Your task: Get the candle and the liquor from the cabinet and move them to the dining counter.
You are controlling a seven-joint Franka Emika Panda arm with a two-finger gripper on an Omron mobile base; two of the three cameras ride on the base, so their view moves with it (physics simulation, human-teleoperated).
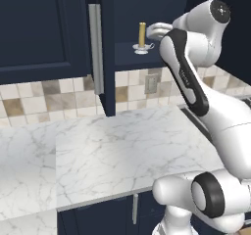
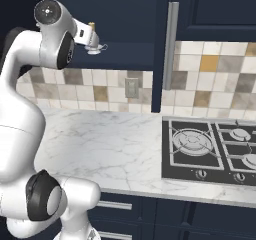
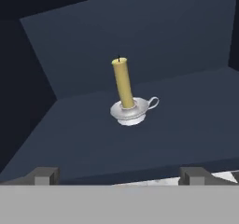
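In the left base view, the open door [image 1: 95, 48] of the cabinet [image 1: 44, 31] stands edge-on at the left, its long silver bar handle facing the camera. Right of it, the candle [image 1: 142, 35] stands upright on its small white holder on the cabinet's dark shelf, about midway between front and back. The gripper [image 1: 153, 31] sits just beside the candle on its right, at the end of the white arm [image 1: 188, 77] that reaches up from the lower right. Below them lies the marble worktop [image 1: 108, 151] with its tiled backsplash [image 1: 49, 99] and a wall outlet [image 1: 150, 84].

In the right base view, the arm hides most of the candle [image 2: 92, 25]; the holder's loop handle seems to poke out beside the hand, though that is hard to make out. Farther right, a black gas hob [image 2: 215, 151] is set into the worktop.

In the hand view, the candle [image 3: 122, 83] stands central on the shelf, the loop handle of its holder [image 3: 130, 111] pointing right. The two fingertips [image 3: 44, 175] stand wide apart at the bottom, spread fully and holding nothing, well short of the candle.
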